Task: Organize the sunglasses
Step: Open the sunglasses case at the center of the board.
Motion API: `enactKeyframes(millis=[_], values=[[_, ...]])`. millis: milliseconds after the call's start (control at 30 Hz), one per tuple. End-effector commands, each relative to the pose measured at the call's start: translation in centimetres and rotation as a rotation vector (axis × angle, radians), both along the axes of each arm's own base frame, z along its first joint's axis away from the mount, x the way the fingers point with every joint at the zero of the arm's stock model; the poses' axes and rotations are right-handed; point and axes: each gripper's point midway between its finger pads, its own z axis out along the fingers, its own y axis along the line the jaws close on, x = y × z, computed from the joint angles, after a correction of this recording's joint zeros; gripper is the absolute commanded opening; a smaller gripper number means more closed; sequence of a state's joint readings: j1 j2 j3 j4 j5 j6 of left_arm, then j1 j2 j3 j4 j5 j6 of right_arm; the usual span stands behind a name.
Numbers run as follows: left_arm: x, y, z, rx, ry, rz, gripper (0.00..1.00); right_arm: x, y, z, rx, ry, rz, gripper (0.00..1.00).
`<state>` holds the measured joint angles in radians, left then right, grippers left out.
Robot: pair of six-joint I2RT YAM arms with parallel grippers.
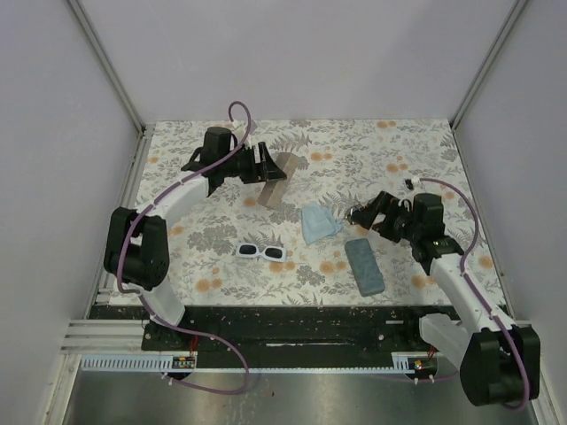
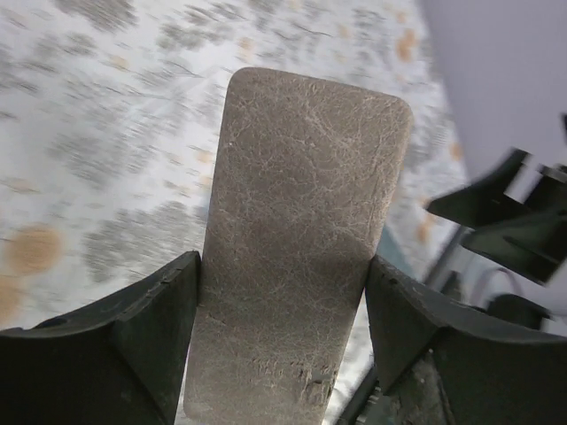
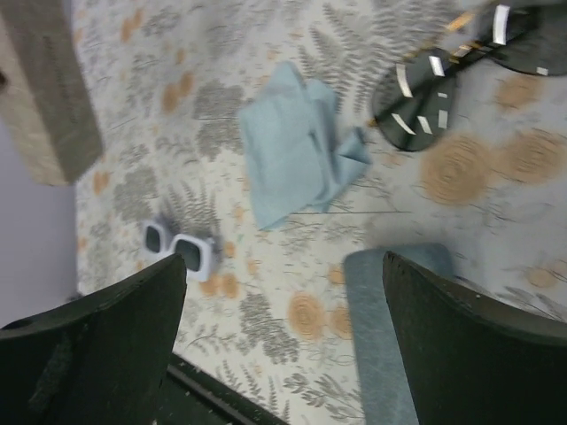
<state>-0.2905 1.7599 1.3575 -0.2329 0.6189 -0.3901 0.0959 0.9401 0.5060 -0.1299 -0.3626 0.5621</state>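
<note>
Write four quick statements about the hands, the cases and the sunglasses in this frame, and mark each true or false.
1. The left hand grips the tan case. True.
2. The right hand holds the white sunglasses. False: it is open and empty, and the white sunglasses lie on the table.
3. The blue-grey case lies on the table. True.
4. The dark sunglasses sit inside the blue-grey case. False: they lie on the table near the light-blue cloth.
</note>
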Motion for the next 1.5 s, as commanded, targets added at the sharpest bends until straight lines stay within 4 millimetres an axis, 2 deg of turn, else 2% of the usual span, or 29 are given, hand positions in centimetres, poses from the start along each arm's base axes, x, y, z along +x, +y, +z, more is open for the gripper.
enactKeyframes(millis=[0,133,267,333,467,767,1067,1133,1200,1333,1400,1467], values=[[-3.5,-3.4,9.1,-0.413,-0.087,-0.085,0.29,0.5,5.8,8.8,0.151,-0.184,0.282,0.99],[-6.7,-4.1,12.0,-0.588,-0.087,-0.138,0.28,0.0,8.9,12.3,0.147,-0.251,0.389,0.99],[-9.4,-4.3,14.9,-0.727,-0.1,-0.16,0.27,-1.3,11.5,16.3,0.27,-0.332,0.517,1.0],[-10.6,-4.3,16.5,-0.803,-0.107,-0.182,0.27,-1.9,12.6,17.6,0.291,-0.357,0.556,0.99],[-12.5,-4.2,18.4,-0.907,-0.136,-0.226,0.27,-2.0,14.2,18.5,0.297,-0.353,0.594,0.99],[-14.3,-5.6,19.1,-0.913,-0.146,-0.255,0.26,-2.8,16.2,20.7,0.354,-0.393,0.682,1.0],[-14.5,-6.2,18.6,-0.883,-0.144,-0.251,0.26,-3.7,17.2,21.8,0.376,-0.426,0.739,0.99],[-14.4,-6.3,18.5,-0.878,-0.148,-0.246,0.26,-3.6,17.3,21.7,0.377,-0.422,0.74,0.96],[-14.4,-6.4,18.4,-0.879,-0.146,-0.247,0.26,-3.4,17.4,21.7,0.379,-0.415,0.739,0.84],[-14.3,-6.6,18.1,-0.879,-0.135,-0.245,0.26,-3.3,17.6,21.6,0.384,-0.408,0.74,0.7],[-14.2,-6.7,17.9,-0.881,-0.133,-0.238,0.25,-3.2,17.6,21.5,0.384,-0.402,0.737,0.71],[-14.2,-6.8,17.8,-0.884,-0.13,-0.234,0.25,-3.0,17.6,21.3,0.385,-0.394,0.733,0.78]])
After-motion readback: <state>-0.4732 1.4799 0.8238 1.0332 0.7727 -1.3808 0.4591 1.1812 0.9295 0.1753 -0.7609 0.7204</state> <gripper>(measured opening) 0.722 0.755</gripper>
